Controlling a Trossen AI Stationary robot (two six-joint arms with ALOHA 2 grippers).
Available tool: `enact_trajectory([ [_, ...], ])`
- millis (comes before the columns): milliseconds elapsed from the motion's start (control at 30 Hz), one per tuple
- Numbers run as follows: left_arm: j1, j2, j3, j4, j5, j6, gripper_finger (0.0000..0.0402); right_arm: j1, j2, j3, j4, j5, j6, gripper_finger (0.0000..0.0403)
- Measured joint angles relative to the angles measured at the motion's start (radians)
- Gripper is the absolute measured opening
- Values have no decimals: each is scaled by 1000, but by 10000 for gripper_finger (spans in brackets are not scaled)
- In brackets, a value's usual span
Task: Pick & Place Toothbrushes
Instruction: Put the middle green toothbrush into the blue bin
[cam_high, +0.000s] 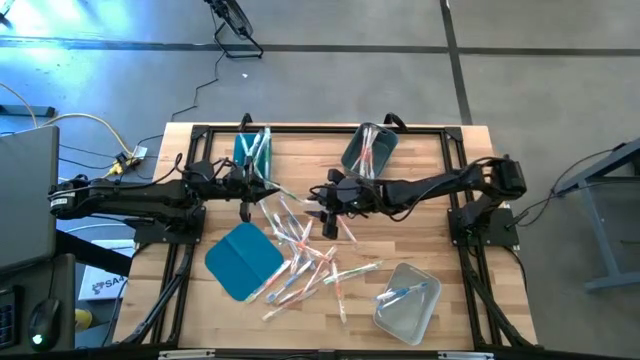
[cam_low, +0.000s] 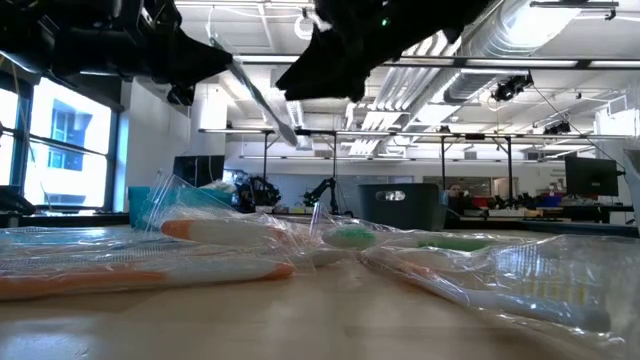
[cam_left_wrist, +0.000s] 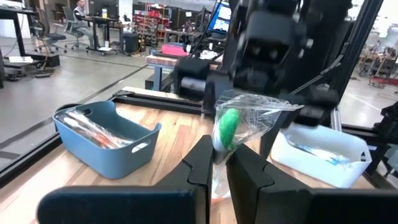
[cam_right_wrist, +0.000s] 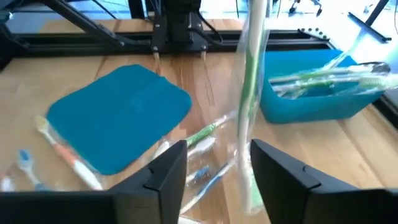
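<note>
My left gripper (cam_left_wrist: 221, 149) is shut on a wrapped toothbrush with a green head (cam_left_wrist: 227, 127), held above the table's middle (cam_high: 285, 194). My right gripper (cam_right_wrist: 214, 152) faces it from the right, open. Its fingers stand on either side of the same toothbrush (cam_right_wrist: 249, 93); whether one touches the wrapper I cannot tell. Several more wrapped toothbrushes (cam_high: 305, 255) lie loose on the wooden table below and toward the near edge. My left gripper pinches the toothbrush's clear wrapper (cam_left_wrist: 219, 155) between its two fingers, just below the green head. The fingers come level from the table's left. The toothbrush (cam_low: 262, 100) is lifted clear and slants away from the fingers toward my right gripper.
A flat teal lid (cam_high: 243, 260) lies left of the pile. A teal bin (cam_high: 252, 148) with toothbrushes stands at the far edge, a tilted grey bin (cam_high: 368, 150) to its right. A clear bin (cam_high: 408, 300) sits near right.
</note>
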Motion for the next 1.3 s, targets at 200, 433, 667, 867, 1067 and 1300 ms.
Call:
enact_trajectory([
  [200, 0, 0, 0, -6, 1, 13, 26, 3, -128, 0, -186, 1, 1, 196],
  [433, 0, 0, 0, -7, 0, 13, 26, 2, -245, 0, -389, 6, 89, 191],
  [667, 0, -1, 0, -7, -4, 13, 26, 2, -265, 1, -448, -2, 160, 130],
  [867, 0, -1, 0, -9, -5, 13, 26, -1, -251, -1, -449, 8, 133, 64],
  [1067, 0, -1, 0, -14, -6, 13, 26, -3, -252, -1, -428, 6, 137, 30],
  [1300, 0, -1, 0, -14, -8, 8, 26, -2, -252, 0, -427, 3, 90, 23],
])
